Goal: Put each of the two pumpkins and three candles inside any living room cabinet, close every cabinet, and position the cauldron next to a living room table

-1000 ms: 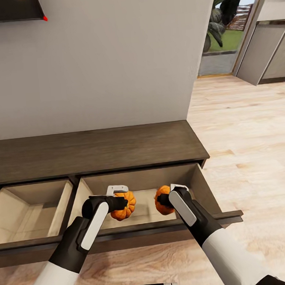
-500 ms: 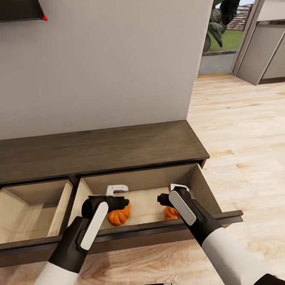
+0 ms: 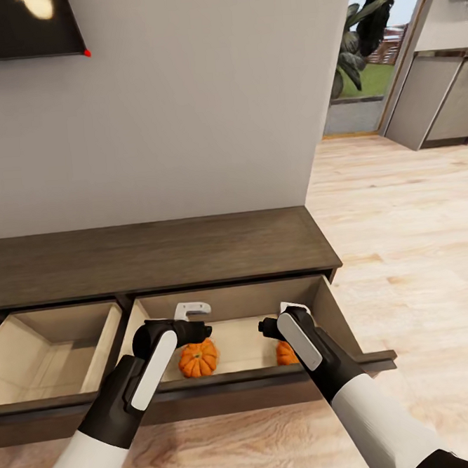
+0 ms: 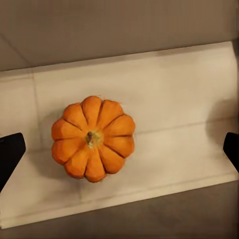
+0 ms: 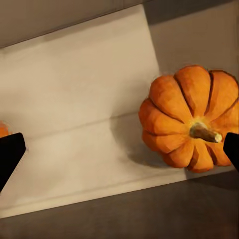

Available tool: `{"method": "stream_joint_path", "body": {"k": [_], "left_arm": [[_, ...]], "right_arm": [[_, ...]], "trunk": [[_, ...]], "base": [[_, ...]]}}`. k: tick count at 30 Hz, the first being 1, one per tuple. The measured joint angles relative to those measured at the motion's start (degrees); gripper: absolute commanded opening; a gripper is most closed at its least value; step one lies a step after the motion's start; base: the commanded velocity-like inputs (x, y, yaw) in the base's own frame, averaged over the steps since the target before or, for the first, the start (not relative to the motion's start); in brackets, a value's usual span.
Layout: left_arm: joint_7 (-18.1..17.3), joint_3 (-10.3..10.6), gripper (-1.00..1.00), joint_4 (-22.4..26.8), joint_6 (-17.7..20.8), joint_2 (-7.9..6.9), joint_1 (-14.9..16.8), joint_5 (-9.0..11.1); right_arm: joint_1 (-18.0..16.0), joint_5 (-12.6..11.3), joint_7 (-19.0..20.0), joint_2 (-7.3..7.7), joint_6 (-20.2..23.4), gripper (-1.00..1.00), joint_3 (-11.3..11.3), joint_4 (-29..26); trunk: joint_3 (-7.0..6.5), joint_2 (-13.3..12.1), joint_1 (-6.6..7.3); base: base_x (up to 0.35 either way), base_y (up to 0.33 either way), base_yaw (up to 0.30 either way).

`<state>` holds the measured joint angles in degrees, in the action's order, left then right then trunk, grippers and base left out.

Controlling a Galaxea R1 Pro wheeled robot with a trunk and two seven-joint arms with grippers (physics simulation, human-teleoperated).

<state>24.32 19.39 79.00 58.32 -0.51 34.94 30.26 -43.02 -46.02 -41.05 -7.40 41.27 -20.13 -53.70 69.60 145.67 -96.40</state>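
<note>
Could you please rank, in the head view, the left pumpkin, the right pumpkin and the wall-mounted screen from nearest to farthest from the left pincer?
1. Left pumpkin, just below the left pincer, in the open drawer.
2. Right pumpkin, by the right arm, same drawer.
3. Screen, high on the wall.

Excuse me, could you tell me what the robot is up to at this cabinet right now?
Both pumpkins lie on the floor of the cabinet's open right-hand drawer: one pumpkin below the left gripper, the other pumpkin below the right gripper. Both grippers hover open above them, holding nothing. The left-hand drawer is pulled out too, so both drawers have yet to be closed.
</note>
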Motion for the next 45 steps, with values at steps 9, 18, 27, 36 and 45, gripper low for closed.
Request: {"method": "stream_joint_path", "body": {"k": [9, 18, 27, 36, 45], "left_arm": [[0.8, -0.2, 1.00, -0.1, 1.6, 0.10, 0.2, 0.3], [0.9, -0.3, 1.00, 1.5, 1.6, 0.10, 0.2, 0.8], [0.8, -0.2, 1.00, 1.7, 1.6, 0.11, 0.5, 0.8], [0.8, -0.2, 1.00, 1.7, 1.6, 0.10, 0.7, 1.5], [0.8, -0.2, 1.00, 1.8, 1.6, 0.09, 0.6, 1.7]], "right_arm": [[0.0, 0.0, 0.0, -0.01, 0.0, 1.00, 0.0, 0.1], [0.0, 0.0, 0.0, -0.02, 0.0, 1.00, 0.0, 0.1], [0.0, 0.0, 0.0, 0.00, 0.0, 1.00, 0.0, 0.1], [0.0, 0.0, 0.1, 0.00, 0.0, 1.00, 0.0, 0.1], [0.0, -0.2, 0.3, 0.02, -0.2, 1.00, -0.1, -0.2]], "trunk": [[-0.67, 0.0, 0.07], [-1.77, -0.1, 0.21], [-3.77, -0.2, 0.44], [-5.76, -0.4, 0.66], [-7.76, -0.5, 0.90]], "base": [[0.000, 0.000, 0.000], [0.000, 0.000, 0.000], [-0.014, 0.000, 0.000], [-0.110, 0.000, 0.000], [-0.058, 0.000, 0.000]]}}
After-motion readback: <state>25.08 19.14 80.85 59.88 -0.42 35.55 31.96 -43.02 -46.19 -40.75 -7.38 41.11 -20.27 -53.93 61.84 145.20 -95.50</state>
